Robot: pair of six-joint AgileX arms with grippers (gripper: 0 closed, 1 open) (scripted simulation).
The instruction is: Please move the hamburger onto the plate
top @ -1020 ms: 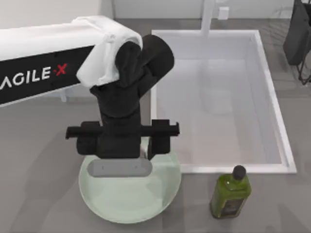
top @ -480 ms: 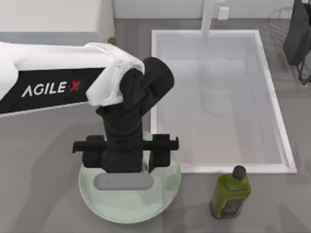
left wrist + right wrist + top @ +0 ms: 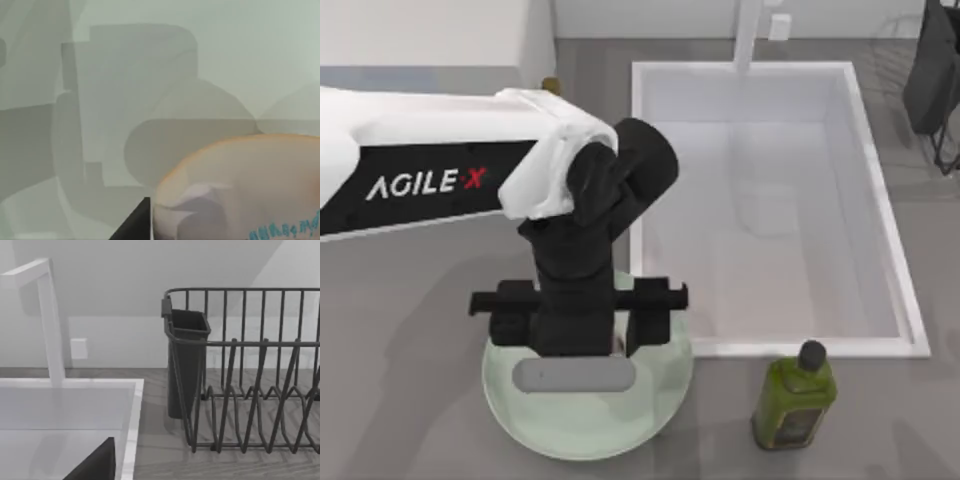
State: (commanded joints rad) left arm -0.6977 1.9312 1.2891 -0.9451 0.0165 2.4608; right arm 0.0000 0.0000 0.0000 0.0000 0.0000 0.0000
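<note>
Left hand over the plate

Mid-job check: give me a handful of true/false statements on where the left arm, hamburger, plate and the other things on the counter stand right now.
1. The left gripper hangs over the plate. True.
2. The plate sits inside the sink. False: it sits on the counter just outside the sink's near left corner.
3. The left wrist view shows the hamburger close up against the pale green plate surface. True.
4. The green bottle lies on its side on the plate. False: it stands on the counter to the plate's right, apart from it.
5. A dark wire dish rack stands beside the sink. True.
6. The sink holds dishes. False: its basin looks bare.
</note>
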